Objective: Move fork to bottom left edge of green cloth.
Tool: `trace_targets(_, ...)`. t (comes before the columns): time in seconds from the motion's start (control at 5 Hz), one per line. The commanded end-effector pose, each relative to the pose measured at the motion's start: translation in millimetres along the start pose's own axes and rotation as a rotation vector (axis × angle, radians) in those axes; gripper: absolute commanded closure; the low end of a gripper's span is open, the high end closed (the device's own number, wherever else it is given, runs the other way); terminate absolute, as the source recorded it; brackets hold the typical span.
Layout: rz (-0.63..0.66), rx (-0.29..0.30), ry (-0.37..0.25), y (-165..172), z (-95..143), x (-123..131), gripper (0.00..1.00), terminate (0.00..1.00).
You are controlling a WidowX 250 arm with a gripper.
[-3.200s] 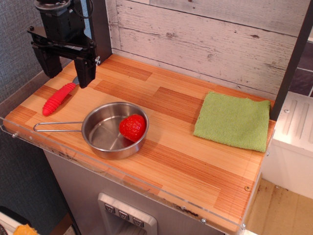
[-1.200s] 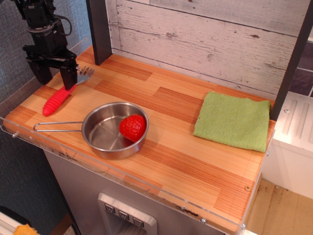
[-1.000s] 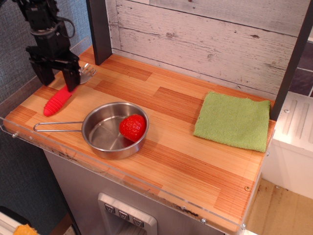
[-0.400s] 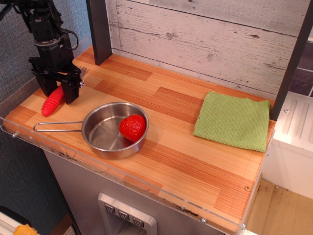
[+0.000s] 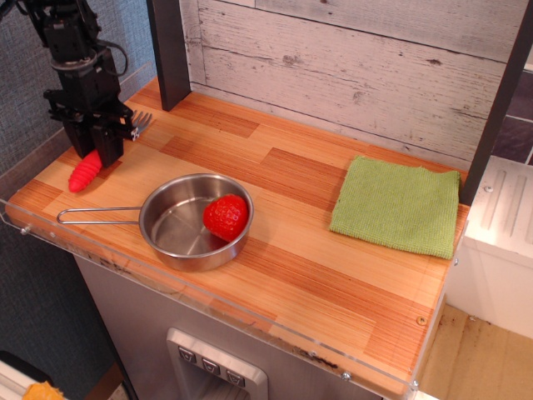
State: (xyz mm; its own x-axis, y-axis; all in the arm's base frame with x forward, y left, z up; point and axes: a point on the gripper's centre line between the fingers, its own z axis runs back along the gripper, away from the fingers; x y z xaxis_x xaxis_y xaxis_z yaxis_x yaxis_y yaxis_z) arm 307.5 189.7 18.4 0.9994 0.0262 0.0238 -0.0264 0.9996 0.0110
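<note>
My gripper (image 5: 97,143) has dropped onto the fork (image 5: 90,167) at the desk's far left corner, and the jaws, wide a moment ago, now pinch its red handle. Grasp looks made. Green cloth (image 5: 396,206) sits untouched near the right edge; lift comes next.
</note>
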Motion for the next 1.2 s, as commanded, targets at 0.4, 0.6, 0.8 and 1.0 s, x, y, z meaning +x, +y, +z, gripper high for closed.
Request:
trace_targets(0.4,0.026,-0.036,-0.183,-85.0,117.5,-10.1,1.00,0.00)
trace_targets(0.6,-0.024,-0.020,-0.209,-132.9,121.1,-16.2,1.00,0.00)
trace_targets(0.8,-0.023,-0.013,-0.214,-183.3,116.2,-12.4,1.00,0.00)
trace_targets(1.0,0.027,0.002,-0.154,-233.3,108.8,-3.6,1.00,0.00)
